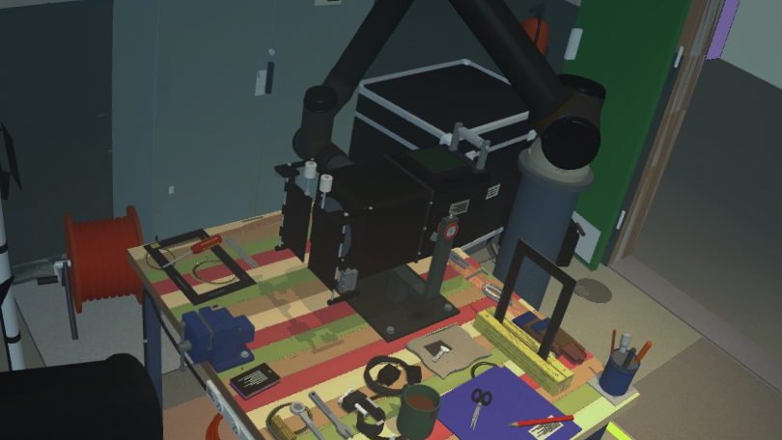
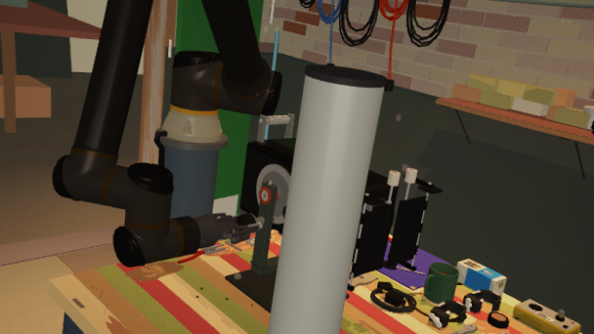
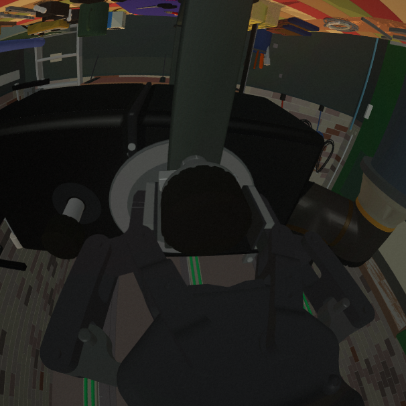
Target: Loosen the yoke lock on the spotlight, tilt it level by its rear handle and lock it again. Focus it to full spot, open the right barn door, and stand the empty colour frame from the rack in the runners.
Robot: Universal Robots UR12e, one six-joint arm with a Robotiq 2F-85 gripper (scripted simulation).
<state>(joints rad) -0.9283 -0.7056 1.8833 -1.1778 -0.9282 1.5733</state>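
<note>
The black spotlight [image 1: 394, 210] sits level in its green yoke [image 1: 440, 257] on a base plate in the middle of the striped bench. Its rear handle [image 1: 468, 139] points toward the arm's pedestal, and the barn doors [image 1: 295, 218] stand at its front. The empty colour frame [image 1: 533, 298] stands upright in the yellow rack [image 1: 520, 350] on the bench's right. On the far side of the spotlight, my gripper [image 2: 251, 224] sits at the black yoke lock knob [image 3: 204, 210] on the yoke arm [image 3: 200, 79]. The gripper is closed on the knob and holds it.
A green mug [image 1: 418, 410] stands at the bench's front edge beside a purple pad with scissors [image 1: 480, 404]. A blue vise [image 1: 219, 336] and a flat black frame with a screwdriver [image 1: 200, 262] lie on the left. A grey pillar [image 2: 327, 195] hides much of the spotlight from the second side camera.
</note>
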